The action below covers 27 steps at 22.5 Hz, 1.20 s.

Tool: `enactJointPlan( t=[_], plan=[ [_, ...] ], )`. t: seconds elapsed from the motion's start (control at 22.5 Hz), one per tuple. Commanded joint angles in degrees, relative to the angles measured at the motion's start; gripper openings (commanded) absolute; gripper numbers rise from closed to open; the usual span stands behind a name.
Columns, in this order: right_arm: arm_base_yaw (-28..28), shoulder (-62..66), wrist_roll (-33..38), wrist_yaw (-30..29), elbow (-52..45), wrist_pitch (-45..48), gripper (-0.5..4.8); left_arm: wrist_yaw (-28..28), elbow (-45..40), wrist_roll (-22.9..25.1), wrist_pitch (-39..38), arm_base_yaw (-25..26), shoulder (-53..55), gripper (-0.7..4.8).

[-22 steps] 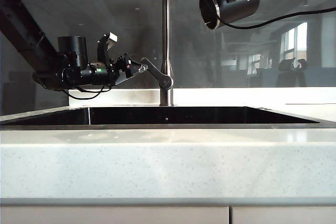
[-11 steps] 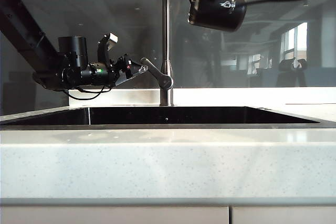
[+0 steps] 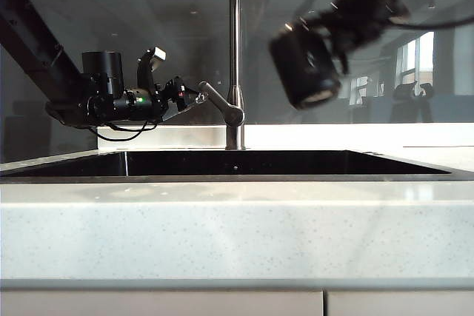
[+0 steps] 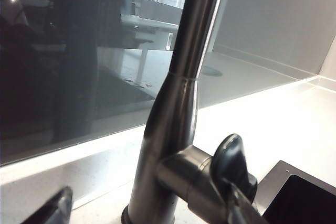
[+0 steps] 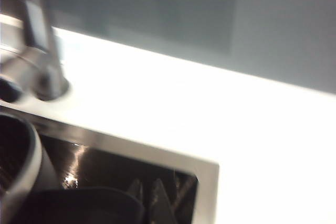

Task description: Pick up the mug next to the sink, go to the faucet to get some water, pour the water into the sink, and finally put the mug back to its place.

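Note:
The black mug hangs blurred to the right of the faucet, above the sink. It is tipped, with its silver-rimmed mouth facing up. My right gripper reaches down from above and is shut on the mug's handle. In the right wrist view the mug fills the near corner, with the close-set tips of the right gripper beside the handle. My left gripper is open at the faucet's lever. Its fingers stand wide at the outer end of the lever.
A pale stone counter runs in front of the sink, and a lighter ledge lies behind it. A dark glass wall rises behind the faucet. The sink's metal rim shows in the right wrist view.
The right arm swung the mug down from the top of the view and rolled it from lying sideways to mouth-up. The left arm has kept still.

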Motion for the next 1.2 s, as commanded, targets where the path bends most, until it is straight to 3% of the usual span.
enactJointPlan(
  t=[0.04, 0.36, 0.53, 1.2],
  plan=[
    [-6.14, -1.88, 10.43, -6.56, -10.27, 14.4, -0.06, -0.39, 0.17, -0.11, 0.02, 0.09, -0.31, 3.71],
    [-16.11, -2.78, 13.16, -7.48, -31.87, 46.8, -0.06, -0.42, 0.17, -0.11, 0.02, 0.09, -0.31, 3.71],
    [-19.89, -2.75, 13.16, -7.06, -39.12, 57.55, -0.05, -0.39, 0.17, -0.11, 0.02, 0.09, -0.31, 3.71],
    [-22.88, 3.1, 12.87, -6.03, -40.7, 65.77, 0.06, -0.39, 0.17, -0.11, 0.02, 0.09, -0.31, 3.71]
  ],
)
